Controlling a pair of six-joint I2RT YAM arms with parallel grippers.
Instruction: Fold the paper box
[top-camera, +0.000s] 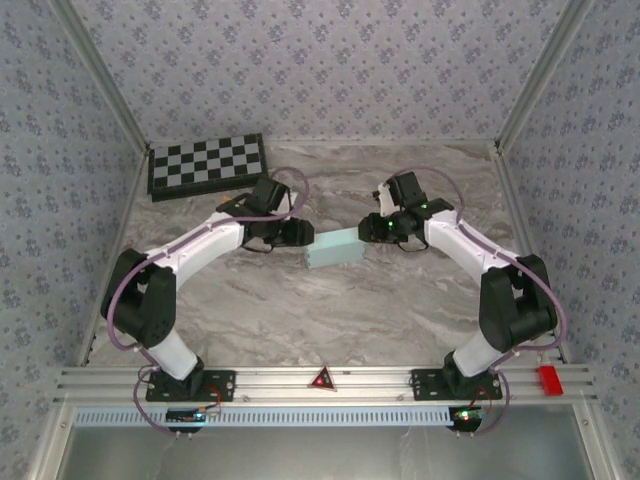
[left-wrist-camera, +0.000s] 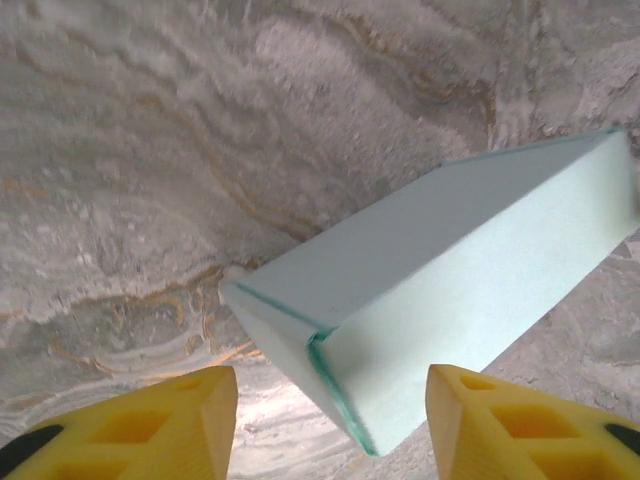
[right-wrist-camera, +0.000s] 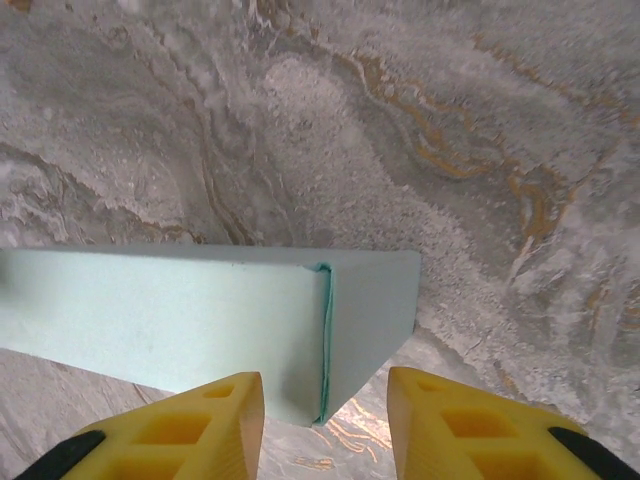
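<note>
— left tool (left-wrist-camera: 330, 380) and right tool (right-wrist-camera: 325, 378): what state are they in?
— both stand open. the yellow fingers (left-wrist-camera: 150, 430) are parted, one tool at each end of the paper box (top-camera: 335, 249), and neither is pinching it. each end sits in the gap with a little room showing beside the pads.
— where does the box lie?
— on the counter (top-camera: 400, 310), between the two arms, its long axis slanted so the right end sits a little farther back.
— how far along is the fold?
— nearly done, i'd judge, perhaps done. it is a closed long block, not a flat sheet. the end under the left wrist camera is shut, with a greenish seam (left-wrist-camera: 330, 380) where the flap meets the side. the right end shows the same kind of seam, flap flush. whether the underside is tucked i cannot tell.
— so what is left?
— at most a firming press on the end flaps, then backing away.
— and room to move?
— biggest first: the patterned walls (top-camera: 60, 150) stand well apart from both arms. the counter lies bare all round the box, down to the near rail (top-camera: 320, 380). the checkerboard (top-camera: 207, 164) sits in the far left corner, behind the left arm, well apart from the box. smallest: the box's thin card edges and corners, which a dragging finger could catch and spring open.
</note>
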